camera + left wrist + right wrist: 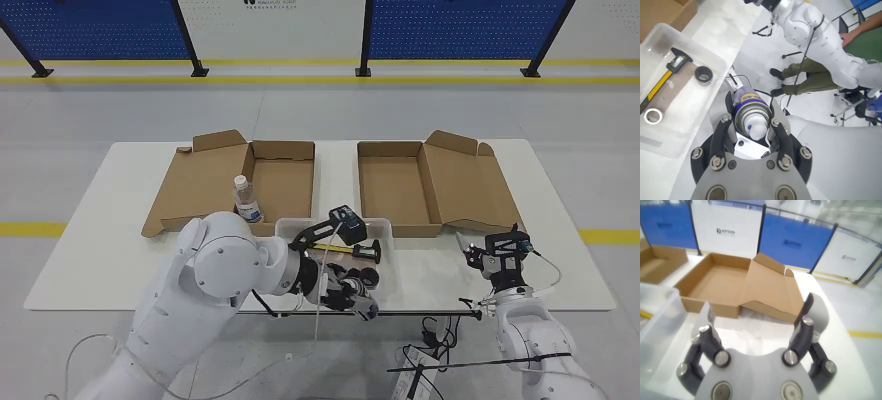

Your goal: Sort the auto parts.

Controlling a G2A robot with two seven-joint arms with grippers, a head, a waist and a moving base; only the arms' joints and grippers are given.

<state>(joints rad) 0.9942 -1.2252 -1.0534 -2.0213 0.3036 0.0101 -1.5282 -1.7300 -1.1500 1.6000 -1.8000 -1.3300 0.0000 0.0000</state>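
Left tool (750, 111): closed on a blue-and-yellow spray can (748, 101), one finger against each side of the can body and its white cap towards the wrist. It is held high above the bench (100, 250), over the front part of the clear tray (723, 64).

The left wrist view resolves the tray contents: a digital caliper (668, 72) with a yellow scale, a black ring (703, 75) near it, and a silver ring (653, 116) apart from both.

Right tool (758, 303): fingers spread wide, nothing between them, above the bench's front right area.

The top view places this tool (490, 250) well apart from the tray (290, 225). It adds two open cartons behind the tray, the left carton (280, 185) holding a small bottle (245, 200). The right carton (715, 283) has a bare floor in the right wrist view.
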